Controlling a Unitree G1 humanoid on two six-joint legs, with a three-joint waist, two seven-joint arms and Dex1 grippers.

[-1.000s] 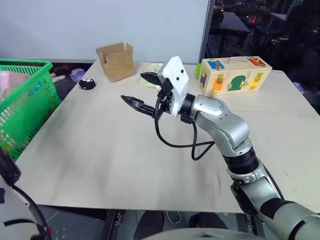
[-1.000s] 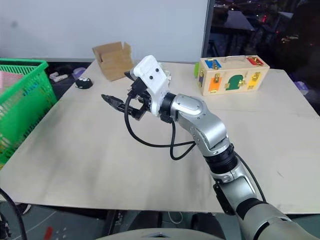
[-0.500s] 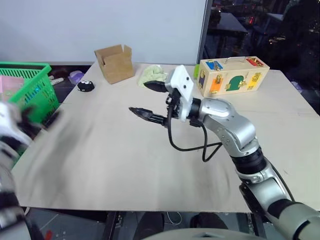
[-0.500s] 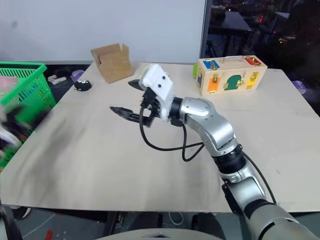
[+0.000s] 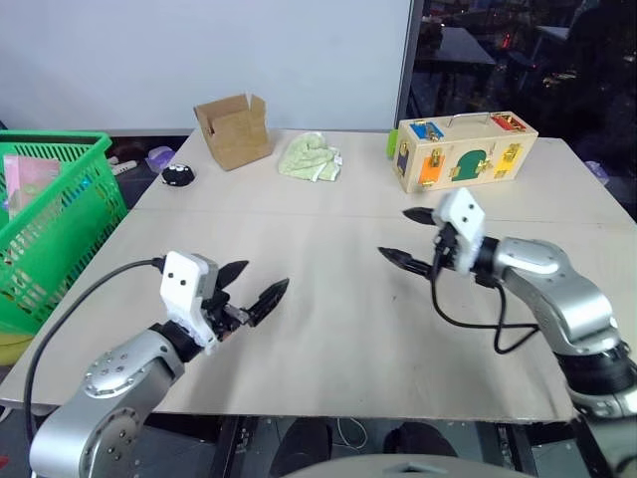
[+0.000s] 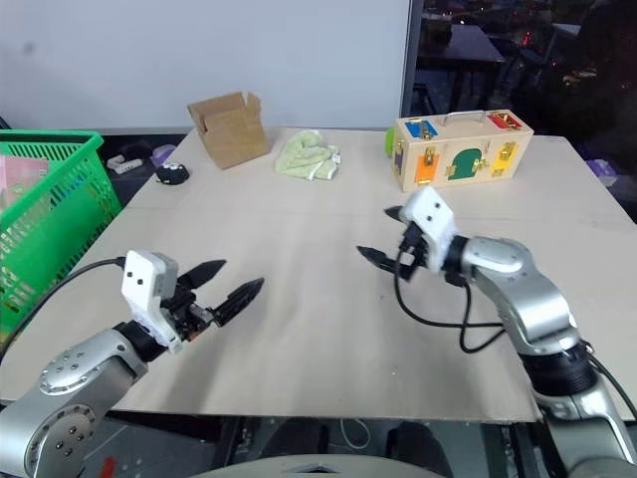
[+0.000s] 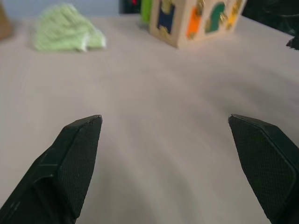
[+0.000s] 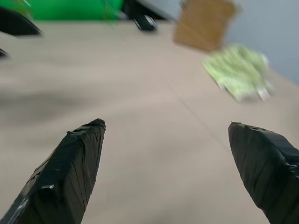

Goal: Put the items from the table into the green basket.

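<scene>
Your beige surface [image 5: 328, 299] is bare in the middle. The green basket [image 5: 50, 229] stands off its left edge, with the pink carton [image 5: 28, 179] inside; you cannot see the bottle. Both hands hover over the surface, well apart: the left hand [image 5: 254, 287] has its fingers spread, and the right hand [image 5: 406, 237] too, each empty. The wooden box [image 5: 466, 149], cardboard box [image 5: 233, 129] and green cloth [image 5: 311, 157] sit along the far side.

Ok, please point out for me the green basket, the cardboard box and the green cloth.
green basket [image 5: 60, 214]: left eye view, on its lattice side wall.
cardboard box [image 5: 237, 137]: left eye view, on its front face.
green cloth [image 6: 309, 157]: right eye view, on the middle of the crumpled fabric.
</scene>
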